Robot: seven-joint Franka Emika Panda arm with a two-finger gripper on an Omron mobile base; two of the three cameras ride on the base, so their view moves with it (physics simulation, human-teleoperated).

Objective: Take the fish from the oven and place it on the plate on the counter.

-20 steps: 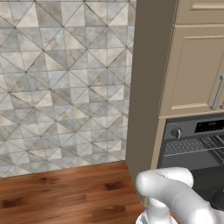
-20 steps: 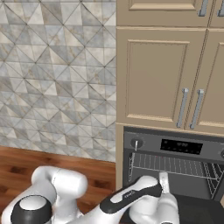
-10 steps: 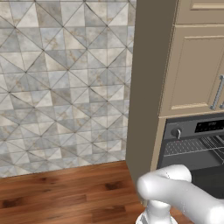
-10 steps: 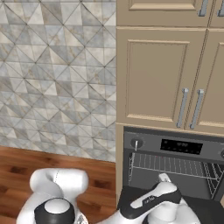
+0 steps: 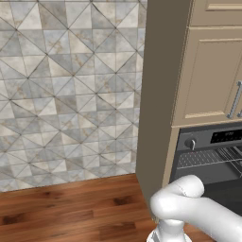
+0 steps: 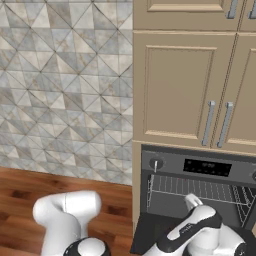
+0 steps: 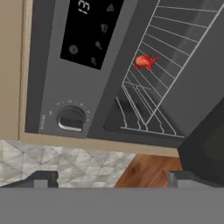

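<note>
Since the earlier pictures the arm [image 6: 192,230] has shifted only slightly, its forearm now more upright in front of the oven mouth in the right base view, while the white elbow has barely moved in the left base view; walls, cabinets and floor sit where they were, so the base has not driven.

The hand [image 7: 112,179] stands wide: its two dark fingertips [image 7: 41,178] rise far apart at the bottom of the hand view, with nothing between them.

The fish [image 7: 145,61], small and red-orange, lies on a wire rack [image 7: 162,65] inside the oven cavity, well apart from the fingertips. A second wire rack [image 7: 140,113] sits nearer the hand in that rolled view. On the grey control strip, a round knob [image 7: 71,119] sits beside the dark digital display [image 7: 89,30]. The oven door [image 6: 150,235] hangs open and down.

Beige cabinet doors [image 6: 182,85] with metal bar handles [image 6: 209,122] stand above the oven. To its left are a patterned grey tile wall [image 5: 71,90] and a reddish wood plank floor [image 5: 71,212].
</note>
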